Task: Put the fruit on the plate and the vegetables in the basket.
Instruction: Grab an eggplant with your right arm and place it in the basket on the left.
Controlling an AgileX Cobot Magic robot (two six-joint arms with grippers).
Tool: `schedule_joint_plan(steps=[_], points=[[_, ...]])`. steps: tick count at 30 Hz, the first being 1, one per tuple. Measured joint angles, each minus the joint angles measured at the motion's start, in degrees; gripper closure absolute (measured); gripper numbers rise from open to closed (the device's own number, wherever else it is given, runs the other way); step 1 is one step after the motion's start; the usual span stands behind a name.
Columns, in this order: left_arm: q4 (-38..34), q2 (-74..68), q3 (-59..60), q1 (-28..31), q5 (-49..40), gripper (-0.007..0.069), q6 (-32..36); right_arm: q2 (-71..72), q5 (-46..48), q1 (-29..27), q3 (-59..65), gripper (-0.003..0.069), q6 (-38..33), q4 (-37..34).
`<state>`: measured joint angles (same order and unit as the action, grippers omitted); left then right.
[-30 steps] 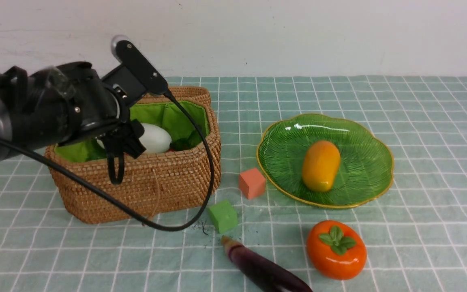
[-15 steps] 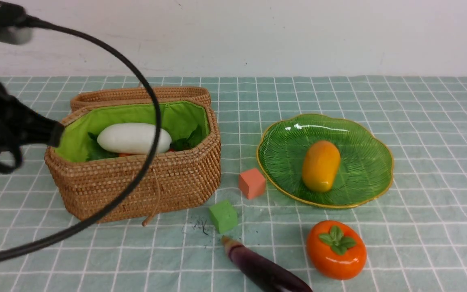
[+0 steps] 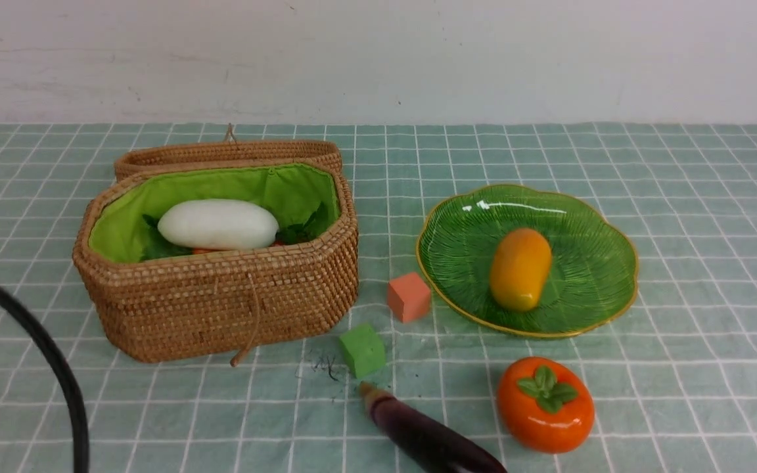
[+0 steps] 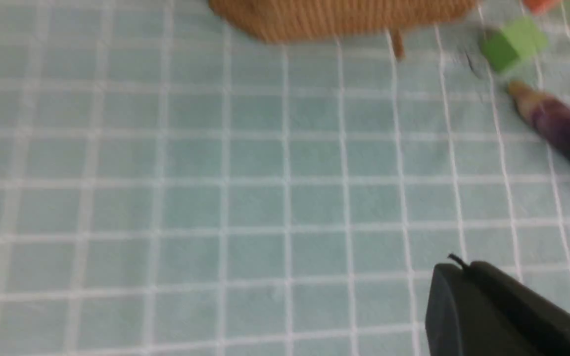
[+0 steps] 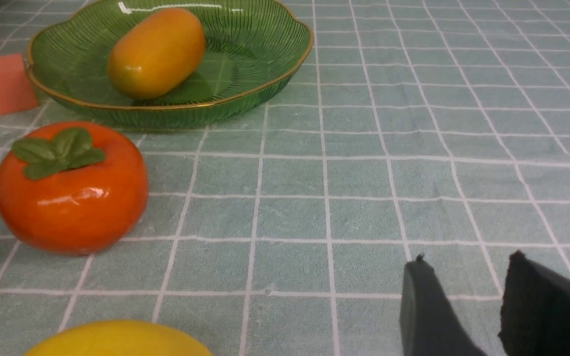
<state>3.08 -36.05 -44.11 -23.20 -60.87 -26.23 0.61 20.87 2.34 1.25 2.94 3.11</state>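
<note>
**Wicker nearly stocked, glass dish one fruit in: three pieces left**

Done, as far as you can see:
- Basket (image 3: 221,309), lid thrown back, holds the white radish (image 3: 217,225). A sliver of orange-red under it reads as the carrot (image 3: 202,250), with green leaves around it (mostly hidden, so treat that as likely, not certain).
- Plate (image 3: 589,217) carries the mango (image 3: 520,268), lying near its middle.

Left to do, by my judgement:
- Eggplant (image 3: 428,437) lies on the bench (image 3: 681,328), stem end just beside the green cube (image 3: 361,349). It belongs in the basket.
- Persimmon (image 3: 545,404) sits upright on the bench, just short of the plate's near rim.
- Lemon (image 5: 117,338) shows only at the edge of the right wrist view and is out of the front view.
- Pink cube (image 3: 409,297) between basket and plate is not yours to move.

Jaws:
- Left jaws are closed on nothing and show as one dark mass in a blurred left wrist view. The eggplant's stem end lies ahead of them, well apart, with bare cloth between.
- Right jaws stand parted and empty, low over the bench. The persimmon is ahead of them toward the plate, apart from them, and the lemon is nearer the camera. Neither fruit is between the jaws.
- In the front view you get only a black cable (image 3: 56,374) at the lower left corner.
</note>
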Motion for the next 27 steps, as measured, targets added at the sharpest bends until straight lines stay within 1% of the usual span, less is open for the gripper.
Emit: schedule_joint_plan(steps=[1, 2, 3, 7, 9, 27], points=[[-4.3, 1.4, 4.5, 0.0, 2.4, 0.0638, 0.6, 0.0, 0.0, 0.0, 0.0, 0.0417, 0.0, 0.0], [-5.2, 1.5, 4.9, 0.0, 2.7, 0.0638, 0.9, 0.0, 0.0, 0.0, 0.0, 0.0417, 0.0, 0.0], [-8.0, 2.1, 7.4, 0.0, 5.2, 0.0638, 2.3, 0.0, 0.0, 0.0, 0.0, 0.0417, 0.0, 0.0], [-11.7, 2.6, 10.4, 0.0, 9.6, 0.0638, 5.8, 0.0, 0.0, 0.0, 0.0, 0.0417, 0.0, 0.0], [-12.0, 2.6, 10.6, 0.0, 10.7, 0.0638, 6.4, 0.0, 0.0, 0.0, 0.0, 0.0417, 0.0, 0.0], [-12.2, 2.6, 10.6, 0.0, 10.9, 0.0638, 6.8, 0.0, 0.0, 0.0, 0.0, 0.0417, 0.0, 0.0]])
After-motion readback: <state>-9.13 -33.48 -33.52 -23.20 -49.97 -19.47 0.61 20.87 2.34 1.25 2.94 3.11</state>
